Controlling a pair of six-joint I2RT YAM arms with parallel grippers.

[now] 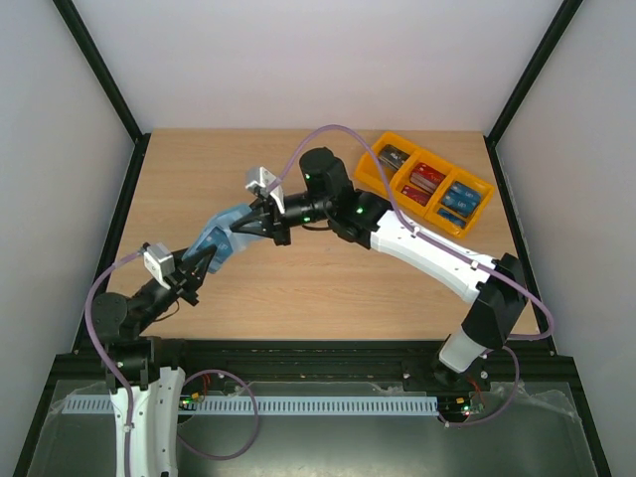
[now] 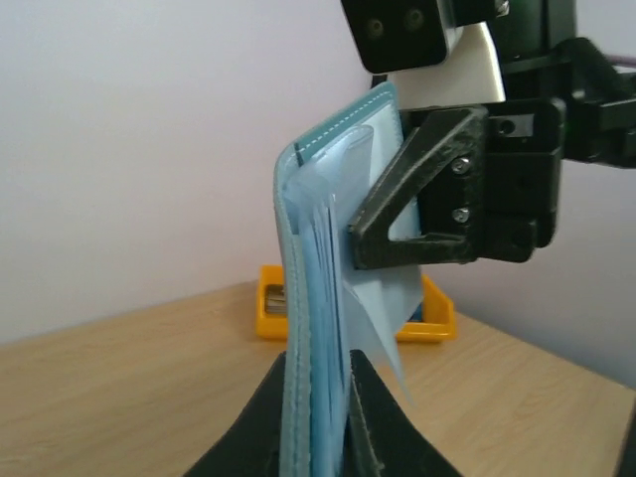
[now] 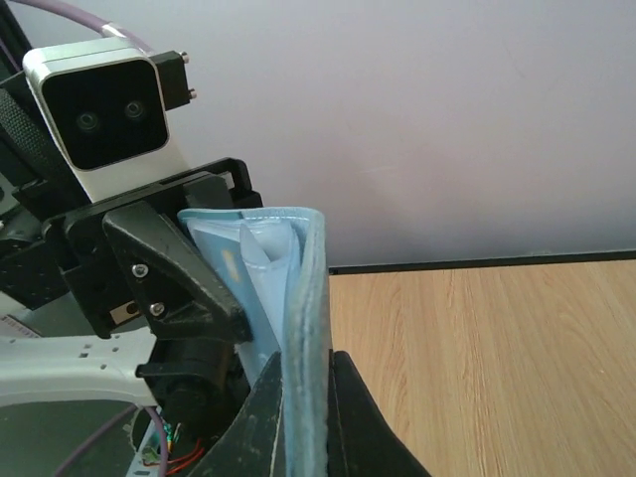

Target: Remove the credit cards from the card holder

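The teal-blue card holder (image 1: pixel 221 237) hangs above the table, held up between both arms. My left gripper (image 2: pixel 316 373) is shut on one cover edge together with the clear pockets (image 2: pixel 348 199). My right gripper (image 3: pixel 303 368) is shut on the other cover (image 3: pixel 306 288). The holder stands slightly spread, its light blue inside showing. A blue card face with a small yellow mark (image 3: pixel 229 258) shows in a pocket. Red (image 1: pixel 425 184), blue (image 1: pixel 460 197) and dark grey (image 1: pixel 396 159) credit cards lie in the orange tray.
The orange three-compartment tray (image 1: pixel 370 171) sits at the back right of the wooden table (image 1: pixel 328 288). The right arm (image 1: pixel 427 248) reaches diagonally across the table's middle. Black frame posts border the table on both sides.
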